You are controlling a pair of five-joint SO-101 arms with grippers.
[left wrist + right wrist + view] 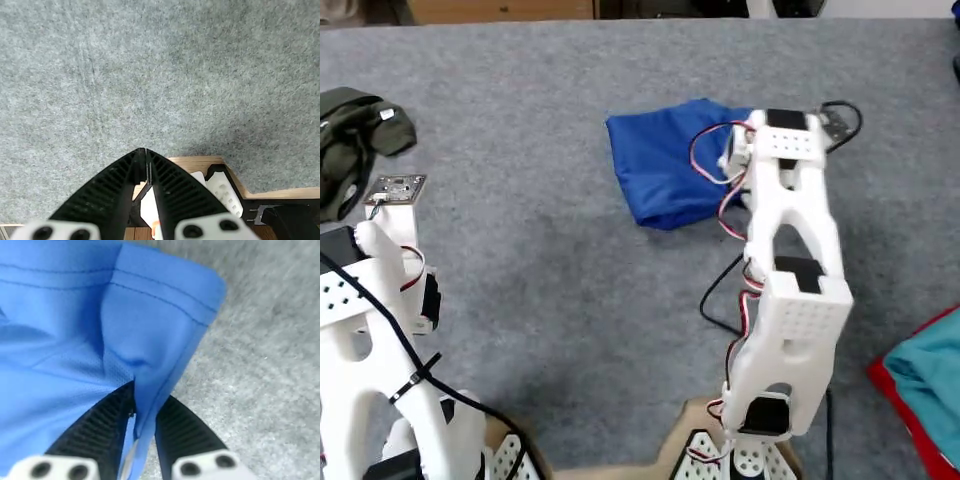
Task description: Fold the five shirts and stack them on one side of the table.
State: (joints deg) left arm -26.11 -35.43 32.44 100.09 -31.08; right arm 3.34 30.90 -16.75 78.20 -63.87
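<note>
Roughly folded, the blue shirt (665, 165) lies at the far middle of the grey tabletop (540, 260), a fold at its right side pinched in the right hand (134, 412). What looks like a bunched dark green shirt (355, 140) sits at the left edge, while the left hand (146, 159) is clenched on nothing over the felt.

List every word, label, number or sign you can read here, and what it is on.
No text can be read.
The white tag on the dark green shirt: too small to read.
The circuit board: markings too small to read.
The blue shirt: no print shows.
</note>
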